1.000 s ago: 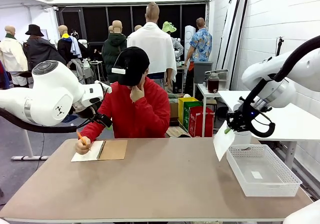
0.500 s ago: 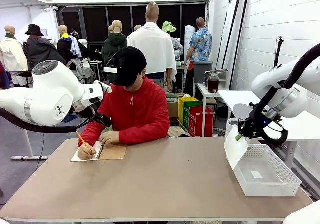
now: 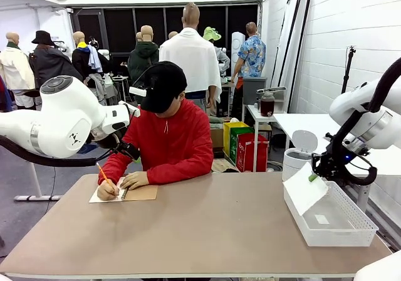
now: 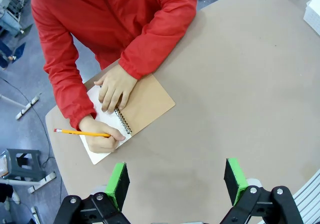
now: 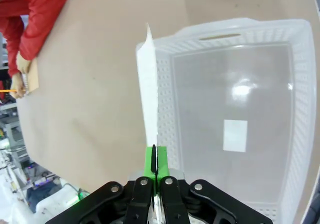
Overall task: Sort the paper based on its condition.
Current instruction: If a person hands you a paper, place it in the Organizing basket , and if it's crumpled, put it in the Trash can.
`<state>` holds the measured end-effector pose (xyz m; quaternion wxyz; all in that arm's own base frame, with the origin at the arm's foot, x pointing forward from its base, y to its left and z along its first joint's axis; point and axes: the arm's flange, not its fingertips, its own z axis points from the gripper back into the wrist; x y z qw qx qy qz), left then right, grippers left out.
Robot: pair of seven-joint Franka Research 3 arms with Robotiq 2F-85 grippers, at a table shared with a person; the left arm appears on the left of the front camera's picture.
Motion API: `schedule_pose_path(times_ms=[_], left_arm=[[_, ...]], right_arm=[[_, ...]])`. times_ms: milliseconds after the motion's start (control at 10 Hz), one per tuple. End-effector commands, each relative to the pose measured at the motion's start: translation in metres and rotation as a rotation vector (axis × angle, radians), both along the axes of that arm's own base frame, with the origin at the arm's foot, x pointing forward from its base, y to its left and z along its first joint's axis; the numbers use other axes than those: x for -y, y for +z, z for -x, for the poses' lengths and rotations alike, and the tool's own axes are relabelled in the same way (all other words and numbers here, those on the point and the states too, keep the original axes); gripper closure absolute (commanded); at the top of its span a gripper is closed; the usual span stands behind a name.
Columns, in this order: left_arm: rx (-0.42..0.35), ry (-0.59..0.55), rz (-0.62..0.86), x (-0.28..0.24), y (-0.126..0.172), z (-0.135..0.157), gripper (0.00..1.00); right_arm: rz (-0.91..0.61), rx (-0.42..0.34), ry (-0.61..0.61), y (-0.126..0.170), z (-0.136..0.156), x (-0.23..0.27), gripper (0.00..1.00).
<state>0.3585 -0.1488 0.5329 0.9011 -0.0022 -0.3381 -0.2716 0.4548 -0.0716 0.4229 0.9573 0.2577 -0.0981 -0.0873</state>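
white basket [image 3: 341, 236], small white rectangle [image 3: 321, 219] inside, right tool [image 3: 312, 177] pinching paper [image 3: 305, 196]

You have a white sheet [image 3: 305, 193], a white basket [image 3: 332, 236] with lattice-pierced walls, a tan table [image 3: 207, 231], a red jacket [image 3: 172, 146], a brown-covered notebook [image 3: 143, 193] and an orange pencil [image 4: 80, 132].

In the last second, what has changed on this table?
The right end effector, shut on the paper, carried it rightward and down to the white basket rim. The person's free hand dropped from the face to the notebook. The left arm and basket stayed put.
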Motion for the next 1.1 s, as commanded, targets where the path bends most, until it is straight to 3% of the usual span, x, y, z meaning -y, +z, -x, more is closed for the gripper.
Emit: schedule_pose_path(times_ms=[0,600,1000], left_arm=[[-0.002,-0.003,-0.002,0.0,-0.001,0.0,0.0],[-0.002,-0.003,-0.002,0.0,-0.001,0.0,0.0],[-0.002,-0.003,-0.002,0.0,-0.001,0.0,0.0]], right_arm=[[0.027,-0.015,0.026,-0.007,-0.005,0.01,1.0],[0.096,-0.113,0.069,-0.053,0.002,0.017,1.0],[0.165,-0.12,0.087,-0.07,-0.009,0.014,1.0]])
